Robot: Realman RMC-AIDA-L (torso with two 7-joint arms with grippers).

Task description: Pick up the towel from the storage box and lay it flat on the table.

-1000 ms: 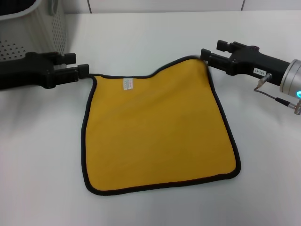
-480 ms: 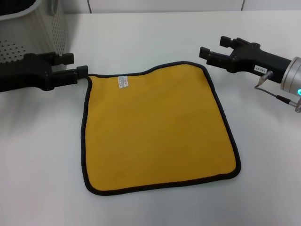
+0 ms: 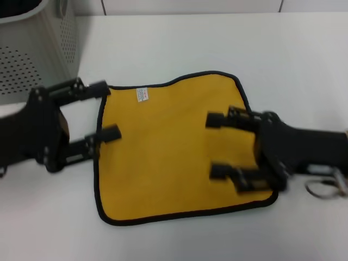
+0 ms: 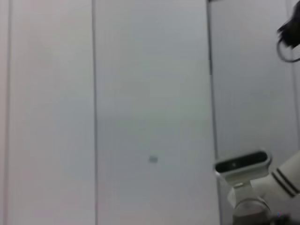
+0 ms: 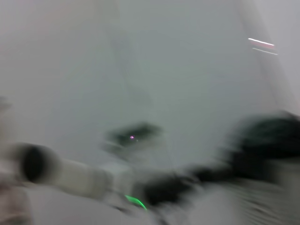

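Note:
The yellow towel [image 3: 163, 163] with black edging lies spread flat on the white table [image 3: 174, 43], its small white label [image 3: 143, 94] near the far edge. My left gripper [image 3: 104, 110] is open and empty, hovering at the towel's left edge. My right gripper [image 3: 216, 145] is open and empty, hovering over the towel's right part. The light grey perforated storage box [image 3: 38, 54] stands at the far left. The wrist views show only walls, parts of my body and, in the right one, the storage box, no towel.
A loose cable loop [image 3: 325, 187] hangs by my right arm near the table's right side. The storage box is close behind my left arm.
Both grippers have left the towel's far corners, turned with their fingers spread wide and swung nearer, now over the towel's sides. The towel stays flat.

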